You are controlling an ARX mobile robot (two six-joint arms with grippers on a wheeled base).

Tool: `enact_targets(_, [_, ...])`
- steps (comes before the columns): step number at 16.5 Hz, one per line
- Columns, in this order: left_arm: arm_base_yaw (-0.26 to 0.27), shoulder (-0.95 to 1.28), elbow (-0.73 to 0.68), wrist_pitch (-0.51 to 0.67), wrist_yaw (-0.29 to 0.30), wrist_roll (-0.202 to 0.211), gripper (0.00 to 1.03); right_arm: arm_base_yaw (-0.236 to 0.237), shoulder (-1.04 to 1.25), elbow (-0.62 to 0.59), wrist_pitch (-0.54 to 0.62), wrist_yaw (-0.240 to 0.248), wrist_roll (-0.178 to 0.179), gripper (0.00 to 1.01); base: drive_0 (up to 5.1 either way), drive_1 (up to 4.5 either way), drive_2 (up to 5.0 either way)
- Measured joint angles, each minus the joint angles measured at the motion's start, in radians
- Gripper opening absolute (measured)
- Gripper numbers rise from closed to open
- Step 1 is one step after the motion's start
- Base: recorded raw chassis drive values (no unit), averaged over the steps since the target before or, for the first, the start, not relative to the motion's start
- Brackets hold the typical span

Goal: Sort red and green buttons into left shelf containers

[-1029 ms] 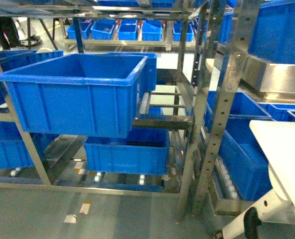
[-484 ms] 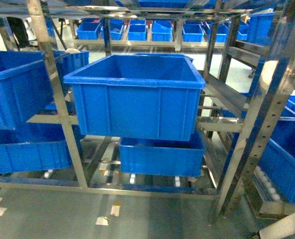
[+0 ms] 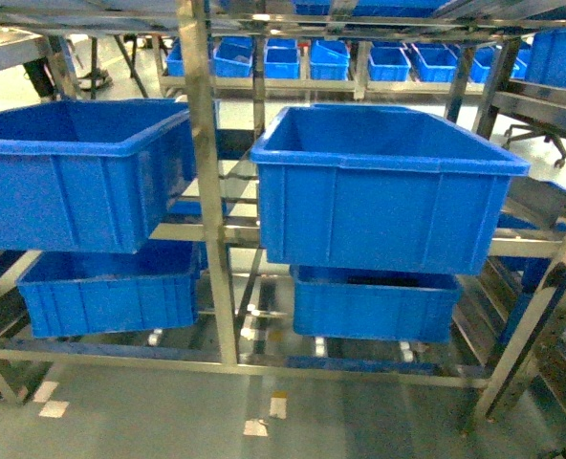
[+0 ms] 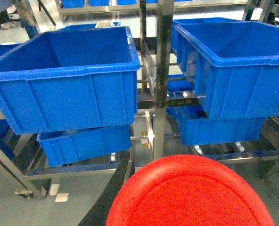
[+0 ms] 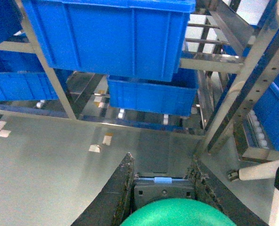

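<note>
The red button's cap (image 4: 191, 193) fills the bottom of the left wrist view, held in my left gripper (image 4: 172, 162); only one dark finger (image 4: 113, 197) shows beside it. The green button (image 5: 177, 214) sits between the black fingers (image 5: 116, 188) of my right gripper (image 5: 162, 165), which is shut on its dark base. Two large blue containers stand on the middle shelf ahead, one left (image 3: 82, 182) and one right (image 3: 383, 201), both with their insides bare as far as I see. Neither gripper shows in the head view.
A steel upright (image 3: 206, 191) stands between the two tubs. Lower blue tubs (image 3: 111, 292) (image 3: 374, 306) sit on the roller shelf beneath. Rows of small blue bins (image 3: 283, 62) line the back. Tape marks (image 3: 54, 402) dot the grey floor. A white castor leg (image 5: 266, 169) is at my right.
The head view has swung left: the shelf and tubs slid rightward in frame, a second tub came into view on the left, and the white table on the right left the view.
</note>
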Motion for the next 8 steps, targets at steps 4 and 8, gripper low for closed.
enact_targets(4, [-0.001,0.0,0.0,0.002,0.0,0.0,0.26,0.0,0.0,0.0,0.002,0.0,0.0,0.29,-5.0,2.37,2.4])
enact_targets(8, [0.0,0.0,0.0,0.004,0.0,0.0,0.26,0.0,-0.001,0.0,0.005,0.0,0.0,0.29,-5.0,2.37,2.4])
